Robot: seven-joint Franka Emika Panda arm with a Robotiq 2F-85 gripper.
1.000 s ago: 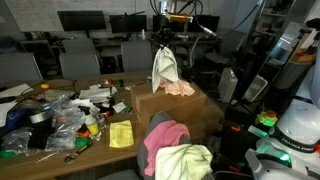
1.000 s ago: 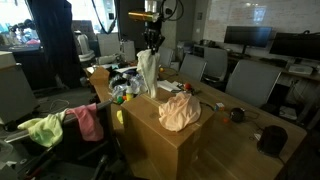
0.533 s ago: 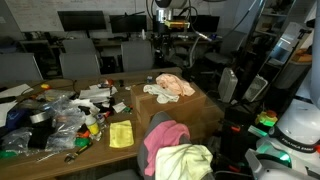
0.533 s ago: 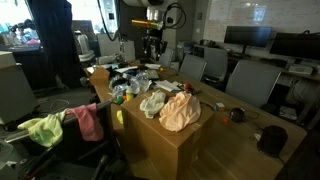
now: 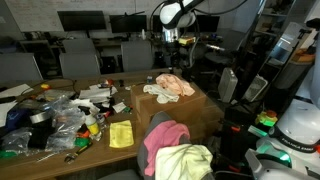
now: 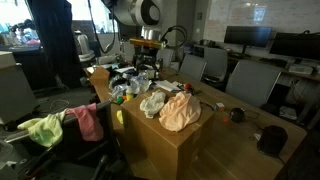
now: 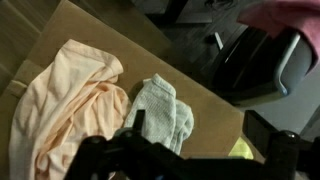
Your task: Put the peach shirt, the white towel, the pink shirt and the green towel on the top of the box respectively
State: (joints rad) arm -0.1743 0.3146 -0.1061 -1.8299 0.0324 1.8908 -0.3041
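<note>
Nearest me, bottom centre in an exterior view: pale green towel (image 5: 190,160) and pink shirt (image 5: 163,133), draped side by side over a chair back and touching, both off the box. Next back is the brown cardboard box (image 5: 195,115). On its top I see the peach shirt (image 6: 181,111), with the small white towel (image 6: 153,102) touching it on its frame-left side. The wrist view shows the two side by side. Farthest, upper centre: hand (image 5: 169,52) above the box, fingers spread, holding nothing.
</note>
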